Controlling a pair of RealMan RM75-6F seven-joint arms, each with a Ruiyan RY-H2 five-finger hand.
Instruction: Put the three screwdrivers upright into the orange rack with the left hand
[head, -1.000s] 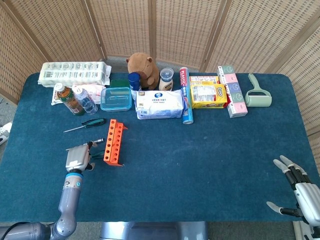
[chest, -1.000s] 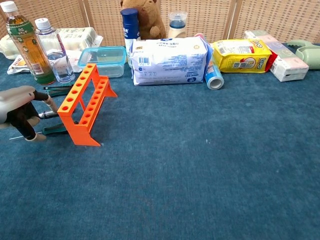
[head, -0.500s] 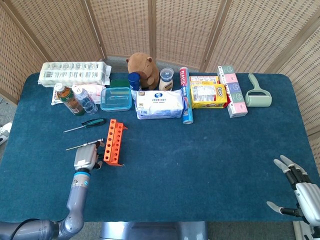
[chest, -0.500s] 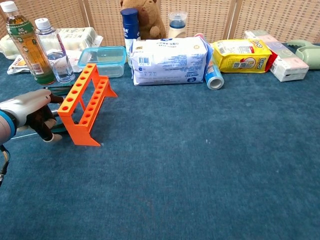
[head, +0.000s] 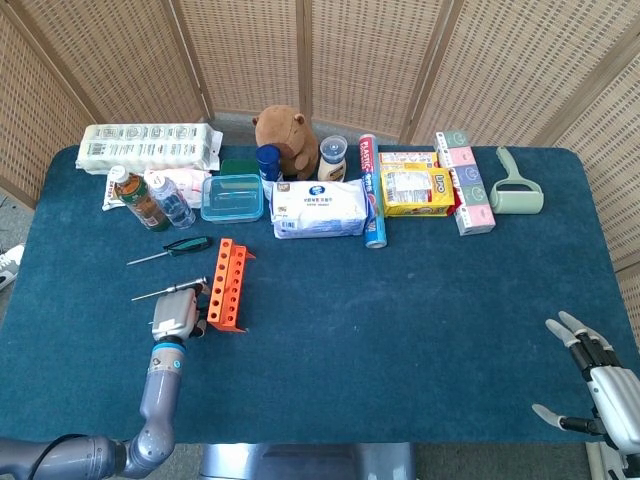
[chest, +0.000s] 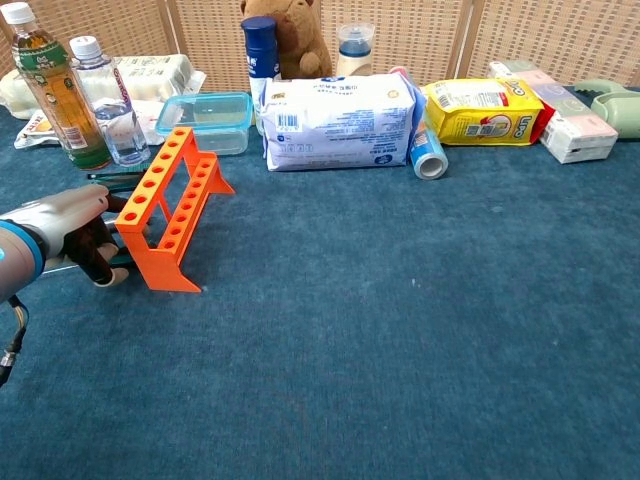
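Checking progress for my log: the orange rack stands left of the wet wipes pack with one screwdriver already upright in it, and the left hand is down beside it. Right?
Not quite: the orange rack holds nothing; the chest view shows its holes empty. The visible screwdrivers lie flat on the table. The left hand is indeed beside the rack.

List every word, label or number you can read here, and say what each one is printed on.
"PLASTIC": on the upright red-and-white roll in the head view.
White tissue pack: blue logo and small print, too blurred to read.
Yellow packet: lettering not legible.
Green tea bottle and water bottle: labels too small to read.
Orange rack: no text visible.
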